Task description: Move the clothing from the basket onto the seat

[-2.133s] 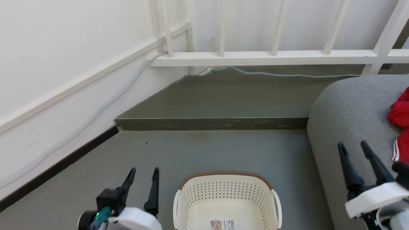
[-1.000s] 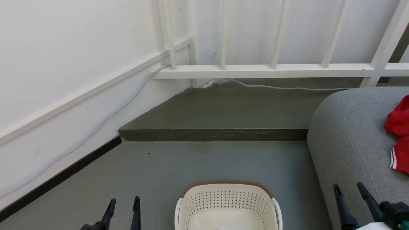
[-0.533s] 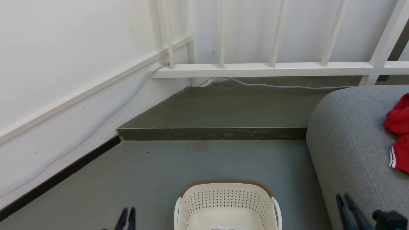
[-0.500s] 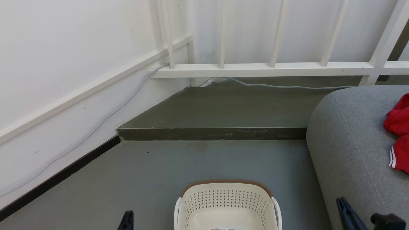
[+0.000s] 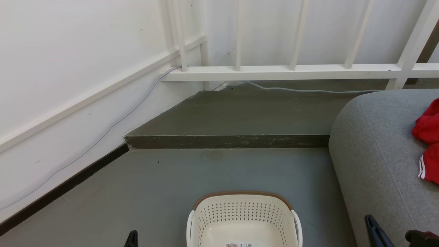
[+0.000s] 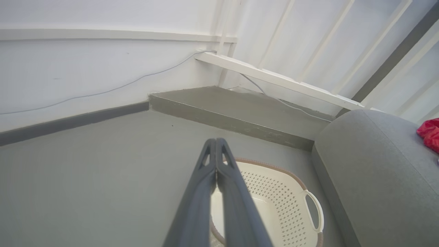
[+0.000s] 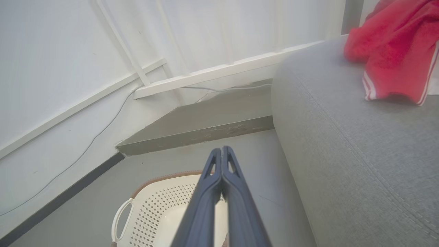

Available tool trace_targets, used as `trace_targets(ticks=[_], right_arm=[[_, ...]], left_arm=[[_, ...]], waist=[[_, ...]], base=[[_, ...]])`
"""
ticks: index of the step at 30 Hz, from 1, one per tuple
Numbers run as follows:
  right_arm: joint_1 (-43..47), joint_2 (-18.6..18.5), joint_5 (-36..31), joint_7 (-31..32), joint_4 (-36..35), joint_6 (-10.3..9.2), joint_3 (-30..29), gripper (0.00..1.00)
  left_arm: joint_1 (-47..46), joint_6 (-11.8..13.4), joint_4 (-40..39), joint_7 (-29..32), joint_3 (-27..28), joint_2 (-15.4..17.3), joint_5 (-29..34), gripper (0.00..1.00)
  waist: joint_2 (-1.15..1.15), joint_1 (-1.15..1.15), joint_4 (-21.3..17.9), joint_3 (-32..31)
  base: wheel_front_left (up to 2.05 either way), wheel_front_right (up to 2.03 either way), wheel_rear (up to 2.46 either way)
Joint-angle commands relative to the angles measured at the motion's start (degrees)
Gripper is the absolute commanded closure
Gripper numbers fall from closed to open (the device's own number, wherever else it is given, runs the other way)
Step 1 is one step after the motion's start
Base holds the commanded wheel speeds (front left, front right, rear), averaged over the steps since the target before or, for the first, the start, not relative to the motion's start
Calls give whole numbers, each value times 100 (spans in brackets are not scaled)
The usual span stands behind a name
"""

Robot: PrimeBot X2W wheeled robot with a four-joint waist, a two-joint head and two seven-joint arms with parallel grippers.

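Left fingers [image 6: 200, 192], right fingers [image 7: 205, 195], earlier spread, now pressed together — clothing [image 7: 394, 51] on seat [image 7: 343, 154], head view adds label [image 5: 238, 245] in basket [image 5: 240, 209]

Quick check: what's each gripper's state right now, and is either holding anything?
Left gripper: closed, holding nothing.
Right gripper: closed, holding nothing.

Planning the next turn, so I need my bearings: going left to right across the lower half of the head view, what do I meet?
left gripper → basket → seat → clothing, lying on the seat at the picture's right edge.
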Motion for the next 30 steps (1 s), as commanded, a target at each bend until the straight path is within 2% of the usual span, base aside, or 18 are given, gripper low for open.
trace_targets(ticks=[1, 30], right_arm=[[-243, -66, 179, 39, -182, 2, -70, 100], [-455, 78, 1858, 498, -354, 6, -312, 100]], left_arm=[[-290, -69, -154, 22, 89, 19, -178, 100], [-630, -283, -201, 493, 424, 31, -1865, 100]], waist=[[0, -1, -1, 6], [0, -2, -13, 114]], base=[[0, 0, 0], [0, 0, 0]])
